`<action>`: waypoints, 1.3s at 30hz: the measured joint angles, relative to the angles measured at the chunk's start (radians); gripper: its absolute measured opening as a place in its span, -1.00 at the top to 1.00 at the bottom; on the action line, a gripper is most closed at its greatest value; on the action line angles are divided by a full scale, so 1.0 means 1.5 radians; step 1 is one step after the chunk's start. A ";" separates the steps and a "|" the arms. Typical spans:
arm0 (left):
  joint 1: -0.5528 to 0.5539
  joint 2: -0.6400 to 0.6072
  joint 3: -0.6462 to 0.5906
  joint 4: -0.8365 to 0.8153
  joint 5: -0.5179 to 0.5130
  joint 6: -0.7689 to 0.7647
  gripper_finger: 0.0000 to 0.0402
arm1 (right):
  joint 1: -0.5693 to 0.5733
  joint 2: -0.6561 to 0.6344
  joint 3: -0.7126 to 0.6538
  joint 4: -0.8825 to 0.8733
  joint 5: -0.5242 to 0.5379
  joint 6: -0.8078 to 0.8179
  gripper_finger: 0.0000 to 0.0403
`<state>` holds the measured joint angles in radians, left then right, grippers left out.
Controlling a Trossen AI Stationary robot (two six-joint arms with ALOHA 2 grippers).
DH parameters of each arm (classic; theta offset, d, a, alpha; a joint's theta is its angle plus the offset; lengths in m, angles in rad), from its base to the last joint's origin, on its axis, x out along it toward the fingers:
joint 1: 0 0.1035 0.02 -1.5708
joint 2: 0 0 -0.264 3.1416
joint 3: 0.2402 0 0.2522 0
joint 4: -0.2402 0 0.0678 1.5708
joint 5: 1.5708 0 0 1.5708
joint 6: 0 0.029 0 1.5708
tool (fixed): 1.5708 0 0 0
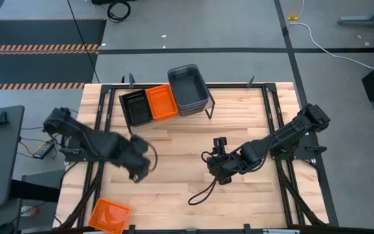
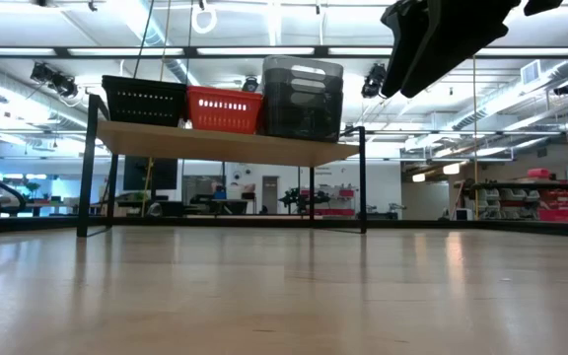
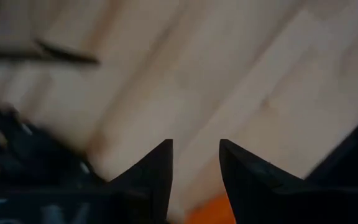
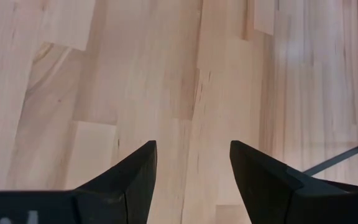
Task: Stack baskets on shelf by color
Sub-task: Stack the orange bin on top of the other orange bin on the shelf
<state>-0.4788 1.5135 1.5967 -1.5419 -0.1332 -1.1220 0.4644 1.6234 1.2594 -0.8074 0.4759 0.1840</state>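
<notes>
One loose orange basket lies at the table's near-left corner, well apart from the empty, parted left gripper; right gripper also parted.

Broad bare table between left gripper and right gripper. Far edge blocked by shelf carrying three baskets; stray orange basket occupies near-left corner.

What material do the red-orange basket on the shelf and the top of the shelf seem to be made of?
The red-orange slotted basket looks like moulded plastic: uniform colour, regular slits in its wall, slight gloss. The light plank top of the shelf looks like wood, pale tan and matt, though laminate cannot be excluded. Its thin black legs seem metal.
</notes>
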 joint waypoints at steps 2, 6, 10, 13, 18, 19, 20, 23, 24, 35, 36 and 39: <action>-0.032 0.027 0.000 0.001 0.031 -0.055 0.31 | 0.000 0.000 0.000 0.000 0.000 -0.003 -0.04; -0.095 0.077 0.000 0.031 0.090 -0.166 0.31 | 0.000 0.000 0.000 0.000 0.000 -0.004 -0.04; -0.161 0.121 0.000 0.104 0.115 -0.286 0.30 | 0.000 0.000 0.000 0.001 0.000 0.006 -0.04; -0.212 0.151 -0.001 0.170 0.125 -0.380 0.29 | 0.000 0.000 0.000 0.001 -0.001 0.021 -0.04; -0.291 0.192 -0.001 0.220 0.146 -0.525 0.28 | 0.002 0.000 0.000 0.001 -0.020 0.039 -0.04; -0.305 0.199 -0.001 0.223 0.146 -0.551 0.28 | 0.004 0.000 0.000 0.001 -0.022 0.040 -0.04; -0.319 0.206 -0.001 0.223 0.147 -0.574 0.28 | 0.006 0.000 0.000 0.002 -0.022 0.040 -0.04; -0.352 0.225 -0.001 0.235 0.147 -0.629 0.28 | 0.009 0.000 0.000 0.004 -0.022 0.034 -0.04; -0.359 0.230 -0.001 0.243 0.147 -0.641 0.28 | 0.010 0.000 0.000 0.004 -0.022 0.030 -0.04; -0.335 0.278 -0.001 0.290 0.144 -0.657 0.11 | 0.009 0.000 0.000 0.003 -0.022 -0.001 -0.04; -0.329 0.281 -0.001 0.290 0.144 -0.655 0.09 | 0.009 0.000 0.000 0.003 -0.023 -0.001 -0.04; -0.320 0.294 -0.001 0.290 0.146 -0.635 0.04 | 0.009 0.000 0.000 0.003 -0.022 -0.003 -0.04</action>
<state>-0.9587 1.9545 1.5955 -1.1072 0.0852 -2.0746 0.4774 1.6234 1.2594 -0.8028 0.4423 0.1798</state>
